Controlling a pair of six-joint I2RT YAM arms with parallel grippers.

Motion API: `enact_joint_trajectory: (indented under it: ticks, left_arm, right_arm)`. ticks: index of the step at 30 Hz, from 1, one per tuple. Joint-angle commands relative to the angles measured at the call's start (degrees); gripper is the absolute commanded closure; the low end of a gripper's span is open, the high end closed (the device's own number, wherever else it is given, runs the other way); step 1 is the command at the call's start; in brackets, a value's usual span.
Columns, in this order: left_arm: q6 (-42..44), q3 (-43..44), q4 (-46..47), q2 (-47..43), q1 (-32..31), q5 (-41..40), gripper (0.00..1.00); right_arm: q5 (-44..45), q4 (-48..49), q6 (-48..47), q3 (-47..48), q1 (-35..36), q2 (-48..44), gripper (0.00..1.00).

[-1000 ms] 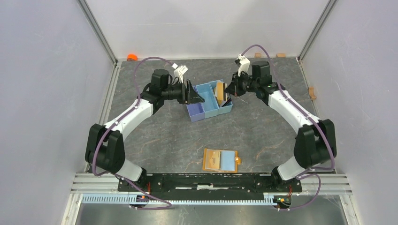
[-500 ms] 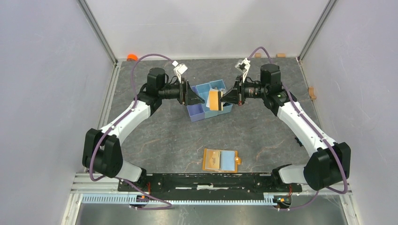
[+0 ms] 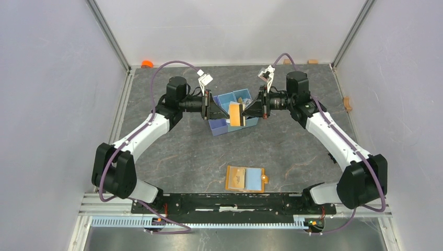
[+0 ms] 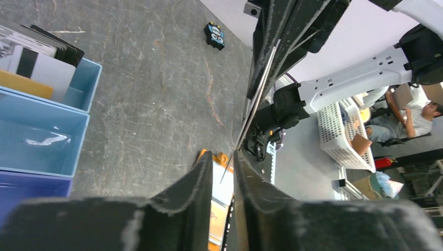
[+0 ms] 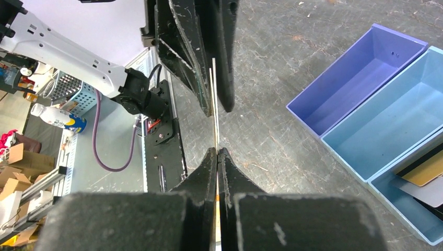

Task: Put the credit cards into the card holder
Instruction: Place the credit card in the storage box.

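A gold-yellow credit card (image 3: 236,114) hangs on edge above the blue tray (image 3: 218,128), and my right gripper (image 3: 246,112) is shut on its right end. In the right wrist view the card (image 5: 214,99) shows edge-on, running out of my right gripper (image 5: 217,150) into the opposing fingers (image 5: 196,57). My left gripper (image 3: 228,111) faces it. In the left wrist view the card's thin edge (image 4: 251,112) reaches between my left gripper's (image 4: 222,158) jaws, with a gap on each side. The card holder (image 3: 245,179) lies open near the front edge. More credit cards (image 4: 36,65) stand in the tray's end compartment.
The tray (image 4: 47,138) has a purple compartment (image 5: 355,78) and a light-blue one (image 5: 386,130); neither shows any card. A small black-and-blue gadget (image 4: 214,35) lies on the table. An orange object (image 3: 147,64) and small wooden blocks (image 3: 347,103) sit along the back and right edges.
My right gripper lifted the gold-yellow card out of the tray and swung it toward the left gripper. The left gripper came up to the card and its jaws narrowed round it.
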Motion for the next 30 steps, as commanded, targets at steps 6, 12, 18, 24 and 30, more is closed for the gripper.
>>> enact_joint_trajectory:
  ticks: [6, 12, 18, 24, 30]
  left_arm:
    - [0.45, 1.26, 1.71, 1.83, -0.42, 2.21, 0.98]
    - [11.17, 7.57, -12.18, 6.36, 0.68, -4.73, 0.98]
    - [12.13, 7.94, -10.64, 8.92, 4.41, -10.03, 0.98]
    - [11.86, 9.66, -9.34, 13.15, 6.74, -9.38, 0.98]
    - [12.10, 10.83, -8.82, 14.85, 7.71, -10.00, 0.98]
  right_arm:
    - [2.76, 5.87, 1.24, 4.39, 0.43, 6.85, 1.00]
    - [6.51, 4.89, -3.24, 10.79, 0.33, 16.58, 1.00]
    - [5.77, 4.60, -5.10, 17.24, -0.19, 25.85, 1.00]
    - [4.53, 5.93, -6.42, 19.81, -2.21, 31.70, 1.00]
    - [3.97, 5.96, -7.07, 19.64, -4.43, 33.66, 1.00]
